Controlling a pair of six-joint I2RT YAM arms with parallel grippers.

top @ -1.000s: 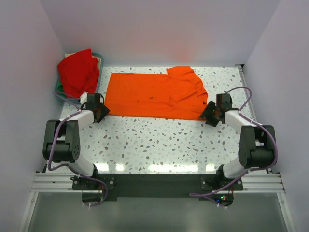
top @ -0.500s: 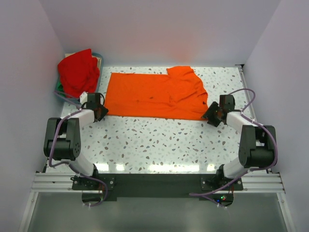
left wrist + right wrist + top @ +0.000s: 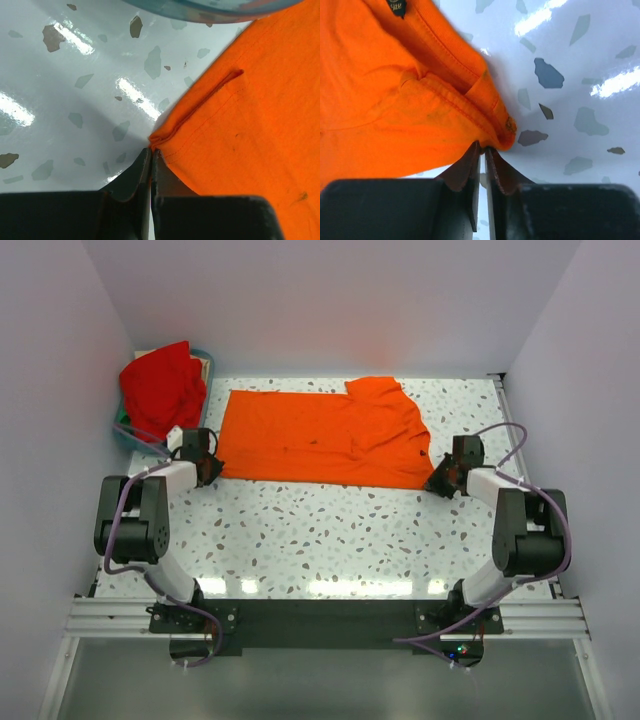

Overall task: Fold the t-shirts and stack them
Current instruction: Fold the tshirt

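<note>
The left claw (image 3: 151, 152) and right claw (image 3: 481, 147) each pinch a near corner of the orange shirt (image 3: 310, 435); presumably to fold it.

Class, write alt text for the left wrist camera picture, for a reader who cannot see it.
The left gripper, jaws shut, pinches the corner of an orange t-shirt lying flat on a white speckled table. The curved rim of a blue-green basket crosses the top edge.
</note>
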